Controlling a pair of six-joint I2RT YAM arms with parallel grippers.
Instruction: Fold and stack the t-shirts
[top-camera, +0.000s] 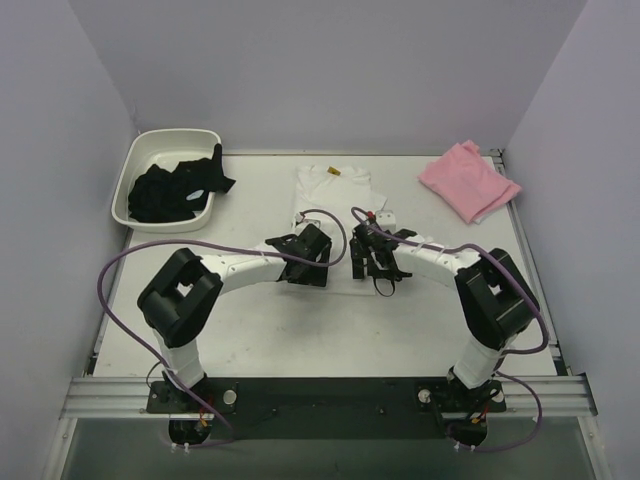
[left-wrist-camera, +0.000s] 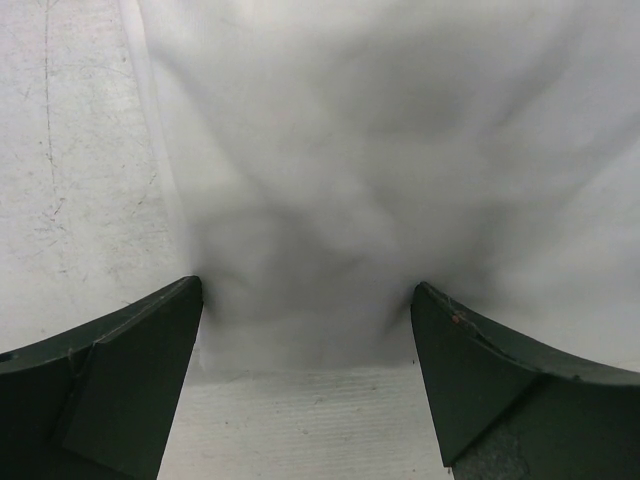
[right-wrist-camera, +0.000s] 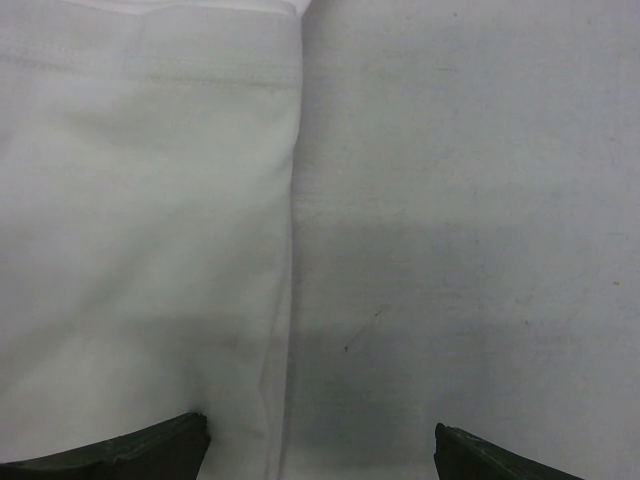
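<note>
Centrally, white t-shirt, yellow neck tag, writing unreadable

Each arm is built from white tubular links joined by bulky black joint housings, as is seen on the left arm and the right arm. A purple cable is looped loosely along each arm from base to wrist. The left gripper and right gripper are cased in black. Their fingers are shown up close as dark green wedges with scuffed edges. Both bases are mounted on a black plate.
</note>
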